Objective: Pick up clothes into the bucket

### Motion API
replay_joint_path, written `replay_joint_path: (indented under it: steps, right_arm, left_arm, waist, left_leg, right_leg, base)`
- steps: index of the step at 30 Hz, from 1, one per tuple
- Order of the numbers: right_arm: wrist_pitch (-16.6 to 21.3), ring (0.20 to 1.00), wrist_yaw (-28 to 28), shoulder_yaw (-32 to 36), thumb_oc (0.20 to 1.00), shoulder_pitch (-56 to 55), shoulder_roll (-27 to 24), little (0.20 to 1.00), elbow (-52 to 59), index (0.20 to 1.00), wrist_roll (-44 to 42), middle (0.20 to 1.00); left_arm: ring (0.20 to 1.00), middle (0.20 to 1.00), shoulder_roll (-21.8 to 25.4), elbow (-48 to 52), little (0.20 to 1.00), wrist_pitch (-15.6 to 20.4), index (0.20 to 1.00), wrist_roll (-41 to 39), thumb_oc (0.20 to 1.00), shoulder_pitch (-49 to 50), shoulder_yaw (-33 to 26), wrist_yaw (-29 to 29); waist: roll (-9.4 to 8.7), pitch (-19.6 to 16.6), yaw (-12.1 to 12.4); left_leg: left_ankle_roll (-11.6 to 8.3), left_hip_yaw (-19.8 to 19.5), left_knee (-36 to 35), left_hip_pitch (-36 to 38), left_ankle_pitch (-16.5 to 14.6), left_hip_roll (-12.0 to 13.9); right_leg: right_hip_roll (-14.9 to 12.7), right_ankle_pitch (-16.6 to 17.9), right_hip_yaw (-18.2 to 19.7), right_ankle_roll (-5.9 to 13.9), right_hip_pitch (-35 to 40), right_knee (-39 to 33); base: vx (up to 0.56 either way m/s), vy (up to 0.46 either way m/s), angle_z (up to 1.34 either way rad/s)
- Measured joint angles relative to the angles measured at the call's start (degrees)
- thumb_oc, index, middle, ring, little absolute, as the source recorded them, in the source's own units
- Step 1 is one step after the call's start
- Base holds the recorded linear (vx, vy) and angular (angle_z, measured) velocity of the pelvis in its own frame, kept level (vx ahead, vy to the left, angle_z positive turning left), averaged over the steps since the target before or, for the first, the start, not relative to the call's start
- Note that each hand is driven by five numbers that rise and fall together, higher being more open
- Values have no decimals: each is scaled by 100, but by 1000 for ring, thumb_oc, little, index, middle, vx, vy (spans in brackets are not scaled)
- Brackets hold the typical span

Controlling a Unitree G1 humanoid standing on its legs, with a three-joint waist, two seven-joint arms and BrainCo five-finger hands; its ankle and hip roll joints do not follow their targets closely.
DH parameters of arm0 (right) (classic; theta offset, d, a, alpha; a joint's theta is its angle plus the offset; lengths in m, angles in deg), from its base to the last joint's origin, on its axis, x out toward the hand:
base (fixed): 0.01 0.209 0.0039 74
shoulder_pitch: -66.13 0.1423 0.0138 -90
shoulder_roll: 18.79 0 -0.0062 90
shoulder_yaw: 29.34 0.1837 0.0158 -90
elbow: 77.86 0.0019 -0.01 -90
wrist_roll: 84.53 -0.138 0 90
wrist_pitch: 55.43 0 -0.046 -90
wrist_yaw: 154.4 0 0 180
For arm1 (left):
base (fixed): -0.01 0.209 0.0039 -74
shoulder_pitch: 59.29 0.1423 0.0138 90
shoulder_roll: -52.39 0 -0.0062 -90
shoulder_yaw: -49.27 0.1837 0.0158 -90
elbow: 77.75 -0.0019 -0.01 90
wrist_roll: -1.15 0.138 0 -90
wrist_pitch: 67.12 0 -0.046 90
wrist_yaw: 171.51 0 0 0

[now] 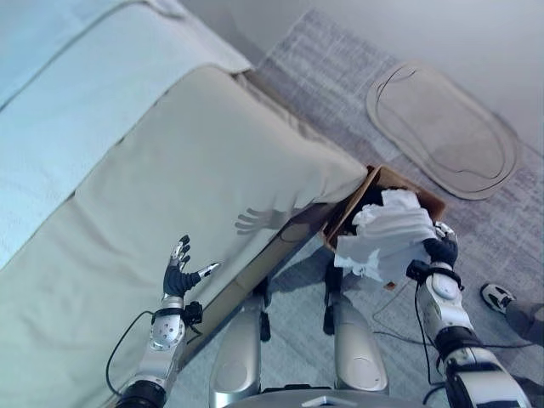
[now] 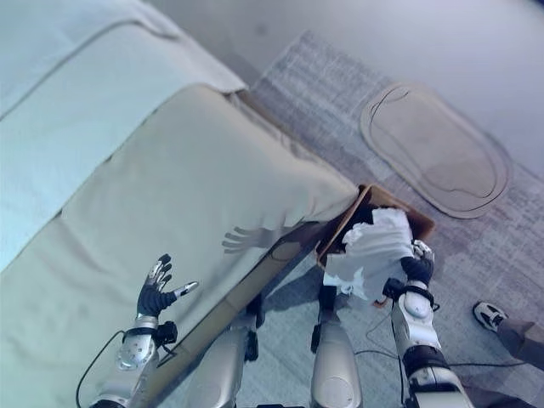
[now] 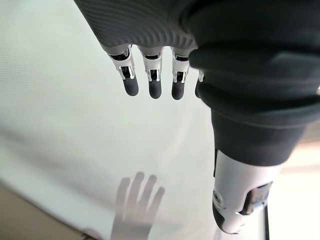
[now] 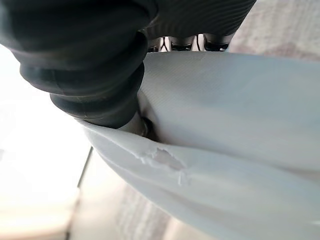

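Now right hand (image 1: 441, 252) grips the white garment (image 1: 387, 234), fingers curled into the cloth — bundle hangs directly over the open brown box (image 1: 429, 201) on the rug (image 1: 340, 102). Left hand (image 1: 178, 274) hovers above the bed (image 1: 170, 170), fingers spread wide, holding nothing — well apart from the box.

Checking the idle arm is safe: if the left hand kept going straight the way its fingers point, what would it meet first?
Probably the beige sofa cover: the open left hand hovers over it, its shadow on the cloth ahead. How far above it is unclear.
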Motion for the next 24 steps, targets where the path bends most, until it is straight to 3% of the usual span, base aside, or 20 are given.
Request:
replay_joint_path:
  steps: [11,15,24]
  right_arm:
    - [-65,200,444,-139,200,1070,-571,200,-408,200,-59,200]
    - [-73,200,612,-200,200,1354,-792,200,-490,200,-51,200]
    - [-74,200,1573,85,200,1948,-1051,200,-1784,200,-223,200]
  left_arm:
    - [1000,1000,215,282,1000,-7,1000,-159,1000,-46,384,54]
    - [1000,1000,295,508,1000,-10,1000,-265,1000,-13,562,80]
    - [1000,1000,542,873,1000,-16,1000,-323,1000,11,738,468]
  waist:
    - [-11,199,147]
    - [-10,200,150]
    - [35,223,159]
  left_leg:
    - [102,-186,1360,-1605,-385,-80]
    - [86,-193,1563,-1881,-403,-73]
    - [79,-166,1790,-2339,-450,-90]
  right_leg:
    - [-203,-587,43,-208,-1644,1593]
    - [-204,-628,76,-226,-1917,1781]
    - [-228,-652,184,-208,-2396,1994]
  base:
    - [-63,-7,10]
    - [-11,1,0]
    - [-5,7,-2]
